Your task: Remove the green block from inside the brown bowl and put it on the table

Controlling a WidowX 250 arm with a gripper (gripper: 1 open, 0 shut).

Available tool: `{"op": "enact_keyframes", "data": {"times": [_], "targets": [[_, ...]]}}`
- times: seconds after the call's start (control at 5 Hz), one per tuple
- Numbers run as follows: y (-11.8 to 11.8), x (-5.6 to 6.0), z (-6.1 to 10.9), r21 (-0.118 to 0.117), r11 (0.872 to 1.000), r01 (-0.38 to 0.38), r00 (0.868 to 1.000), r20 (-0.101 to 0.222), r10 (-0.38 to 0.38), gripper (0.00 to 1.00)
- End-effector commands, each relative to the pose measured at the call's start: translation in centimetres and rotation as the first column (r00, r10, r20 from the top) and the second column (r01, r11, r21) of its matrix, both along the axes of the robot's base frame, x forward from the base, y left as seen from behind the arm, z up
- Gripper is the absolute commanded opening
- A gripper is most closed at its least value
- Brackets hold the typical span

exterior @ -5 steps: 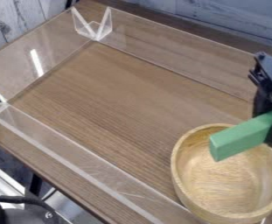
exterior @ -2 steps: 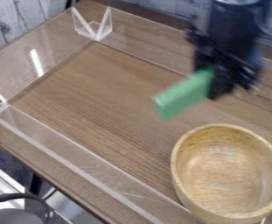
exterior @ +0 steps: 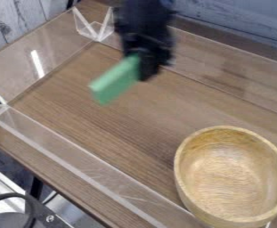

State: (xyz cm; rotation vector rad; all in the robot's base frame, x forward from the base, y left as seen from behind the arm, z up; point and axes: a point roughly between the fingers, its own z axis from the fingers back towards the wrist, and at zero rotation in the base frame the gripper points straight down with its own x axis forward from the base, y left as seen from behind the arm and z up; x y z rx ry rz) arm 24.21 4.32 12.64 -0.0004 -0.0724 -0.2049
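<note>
You see the gripper (exterior: 148, 61) only as a dark, motion-smeared shape; its jaws cannot be made out, and the arm above runs off the top edge. The green block (exterior: 114, 80) is blurred too, its upper end hidden against the gripper. The brown bowl (exterior: 230, 141) is cut off at the right and bottom edges. The table (exterior: 117, 134) runs past the frame.

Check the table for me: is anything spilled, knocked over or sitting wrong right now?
Nothing stands out. The brown bowl sits upright and empty at the near right of the table. The green block is tilted, but only because the pincer holds it by one end above the tabletop.
</note>
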Motion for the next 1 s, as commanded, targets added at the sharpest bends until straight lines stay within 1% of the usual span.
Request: {"op": "enact_keyframes", "data": {"times": [0.0, 0.2, 0.4, 0.6, 0.8], "targets": [[2.3, -0.3, -0.5, 0.001, 1.0, -0.005, 0.999, 0.043, 0.005, 0.0], [0.9, 0.8, -1.6, -0.005, 1.0, 0.013, 1.0, 0.028, -0.013, 0.0], [-1.2, 1.5, -2.9, -0.02, 0.998, 0.051, 0.999, 0.016, -0.051, 0.0], [-3.5, 1.9, -4.0, -0.031, 0.996, 0.084, 0.996, 0.009, -0.084, 0.0], [-5.2, 1.6, -5.4, -0.038, 0.993, 0.113, 0.994, -0.006, -0.114, 0.0]]}}
